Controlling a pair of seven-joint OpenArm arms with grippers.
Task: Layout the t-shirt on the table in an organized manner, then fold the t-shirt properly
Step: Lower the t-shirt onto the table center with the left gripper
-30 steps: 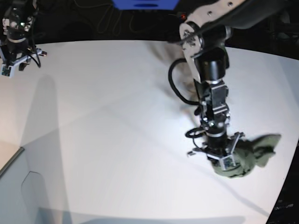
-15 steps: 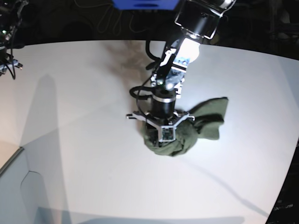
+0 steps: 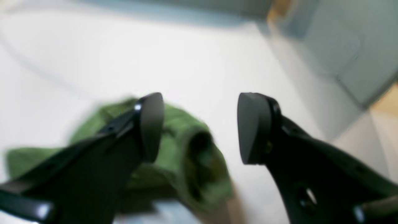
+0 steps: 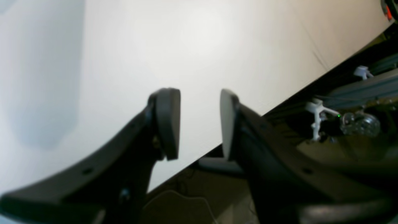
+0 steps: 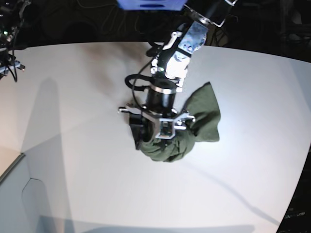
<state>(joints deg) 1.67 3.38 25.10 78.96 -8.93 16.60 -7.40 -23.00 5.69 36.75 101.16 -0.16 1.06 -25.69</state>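
The olive-green t-shirt (image 5: 194, 124) lies bunched in a heap near the middle of the white table (image 5: 73, 121). My left gripper (image 5: 146, 133) hangs just over the heap's left end. In the left wrist view the left gripper (image 3: 200, 127) is open, with nothing between its pads, and the crumpled t-shirt (image 3: 186, 149) lies below and behind the left finger (image 3: 150, 127). In the right wrist view my right gripper (image 4: 199, 123) is open and empty above the table's (image 4: 186, 46) far edge. The right arm (image 5: 8, 29) shows only at the top left corner of the base view.
A pale grey panel (image 5: 19, 194) stands at the table's front left corner. Dark floor with cables and hardware (image 4: 342, 121) lies beyond the table's edge. A blue object (image 5: 150, 4) sits behind the far edge.
My left arm has swung from the front right to the middle of the table, and the t-shirt heap has moved left and farther back with it. The right arm has withdrawn toward the top left corner.
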